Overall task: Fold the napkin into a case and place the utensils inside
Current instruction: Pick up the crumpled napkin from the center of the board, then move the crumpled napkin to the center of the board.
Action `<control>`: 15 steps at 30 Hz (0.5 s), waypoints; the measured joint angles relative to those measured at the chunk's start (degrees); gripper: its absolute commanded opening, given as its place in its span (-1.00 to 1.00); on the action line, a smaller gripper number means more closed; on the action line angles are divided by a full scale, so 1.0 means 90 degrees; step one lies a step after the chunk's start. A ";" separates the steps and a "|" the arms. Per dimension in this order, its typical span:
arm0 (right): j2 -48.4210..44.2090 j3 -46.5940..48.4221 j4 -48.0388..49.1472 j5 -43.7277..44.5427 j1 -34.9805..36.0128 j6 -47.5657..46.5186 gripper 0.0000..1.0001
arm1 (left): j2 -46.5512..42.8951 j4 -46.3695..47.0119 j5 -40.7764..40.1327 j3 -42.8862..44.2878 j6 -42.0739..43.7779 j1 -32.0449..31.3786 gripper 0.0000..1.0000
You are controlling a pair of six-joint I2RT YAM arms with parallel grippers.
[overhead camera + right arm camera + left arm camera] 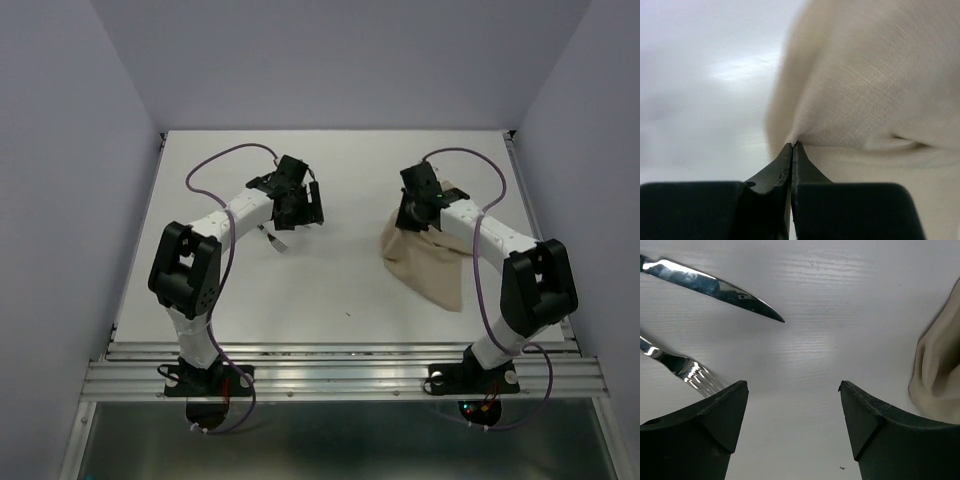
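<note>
Right claw [792,144] was closed tight, tips pinching a fold at the edge of the napkin [865,100]. Judged a grab to lift or drag the cloth for a first fold. In the top view the napkin [430,265] lay rumpled on the right side of the tabletop [330,290], loosely bunched and partly under the right arm. It was not a case yet.

Left claw [792,390] was spread wide with nothing between its fingers, hanging low over bare tabletop. It was moving near the utensils [278,240]. The left wrist view showed a knife [715,287] with its blade tip pointing right and a fork [685,370] below it, its tines running under the left finger's edge. Both lay flat and apart from each other, well clear of the napkin [940,375] at that view's right margin.

Nothing sat between the utensils and the cloth. The right arm's own forearm over the napkin could hamper a fold, and the pinch looked shallow, so the cloth might slip.
</note>
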 measured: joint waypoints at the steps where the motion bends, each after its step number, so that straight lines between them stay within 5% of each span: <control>1: 0.0000 0.0240 -0.0002 -0.0114 0.0070 -0.0044 -0.99 | -0.0044 -0.0027 -0.0015 0.0000 0.0019 0.0046 0.71; 6: -0.0342 0.1632 0.0352 -0.0695 0.0712 -0.0211 -0.99 | -0.0546 -0.0216 -0.0097 0.0019 0.0141 0.0600 0.72; 13: -0.1974 0.1430 0.0568 -0.0121 0.0697 -0.0243 -0.99 | -0.1251 -0.0430 -0.0379 0.0153 0.0296 0.1156 0.75; 15: -0.2297 0.1105 0.0631 -0.0015 0.0345 -0.0233 -0.57 | -0.1326 -0.0452 -0.0391 0.0170 0.0318 0.1149 0.76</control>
